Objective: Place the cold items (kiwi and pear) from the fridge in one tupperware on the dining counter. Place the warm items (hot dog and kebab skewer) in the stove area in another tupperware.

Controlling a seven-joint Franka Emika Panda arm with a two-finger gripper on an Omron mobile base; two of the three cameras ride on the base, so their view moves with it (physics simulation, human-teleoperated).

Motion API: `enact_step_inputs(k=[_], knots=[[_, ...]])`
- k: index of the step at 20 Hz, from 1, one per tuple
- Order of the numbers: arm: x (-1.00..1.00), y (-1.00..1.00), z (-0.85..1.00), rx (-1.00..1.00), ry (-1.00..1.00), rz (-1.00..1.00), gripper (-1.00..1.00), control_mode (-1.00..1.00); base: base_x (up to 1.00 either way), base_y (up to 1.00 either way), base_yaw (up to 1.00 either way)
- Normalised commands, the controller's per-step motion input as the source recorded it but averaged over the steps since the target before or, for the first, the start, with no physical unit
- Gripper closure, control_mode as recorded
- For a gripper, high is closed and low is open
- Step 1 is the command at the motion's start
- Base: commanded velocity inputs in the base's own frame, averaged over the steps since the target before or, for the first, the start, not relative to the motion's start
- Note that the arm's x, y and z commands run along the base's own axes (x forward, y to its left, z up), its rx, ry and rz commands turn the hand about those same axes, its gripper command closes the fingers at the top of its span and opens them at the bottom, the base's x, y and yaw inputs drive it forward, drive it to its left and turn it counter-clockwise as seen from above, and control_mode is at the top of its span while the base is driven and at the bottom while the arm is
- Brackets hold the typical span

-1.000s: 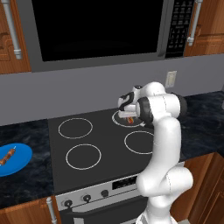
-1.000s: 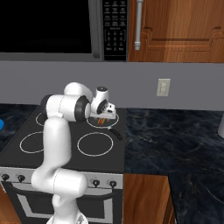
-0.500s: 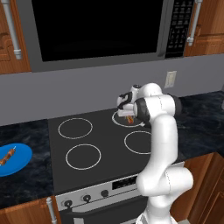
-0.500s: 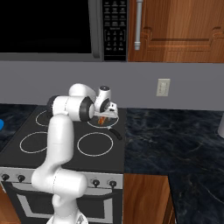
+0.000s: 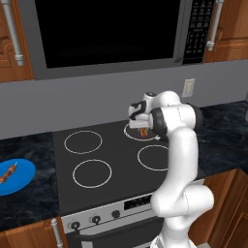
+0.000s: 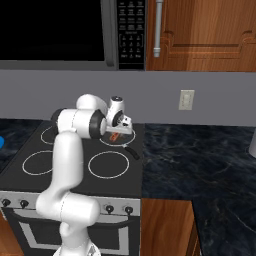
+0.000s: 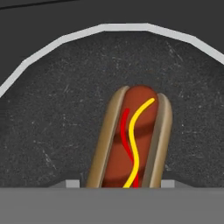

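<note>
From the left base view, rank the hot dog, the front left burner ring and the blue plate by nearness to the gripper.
1. Hot dog, directly under the gripper, on the back right burner.
2. Front left burner ring, toward the stove's front.
3. Blue plate, far left on the counter.

The hot dog lies on the stove at the back right burner ring, with a dark frying pan's surface all round it; the wall rises close at twelve o'clock, and the microwave overhangs.
</note>
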Motion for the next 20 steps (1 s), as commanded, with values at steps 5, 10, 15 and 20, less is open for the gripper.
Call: enact_step_inputs(k=[5, 10, 15, 20], knots=[[-0.65, 0.16, 0.34, 0.00, 0.00, -0.08, 1.00, -1.00, 0.00, 0.00, 0.00], [-0.71, 0.12, 0.49, 0.00, 0.00, -0.06, 1.00, -1.00, 0.00, 0.00, 0.00], [-0.88, 0.03, 0.52, 0.00, -0.02, -0.05, 1.00, -1.00, 0.00, 0.00, 0.00], [-0.99, 0.00, 0.45, 0.00, 0.00, -0.06, 1.00, -1.00, 0.00, 0.00, 0.00]])
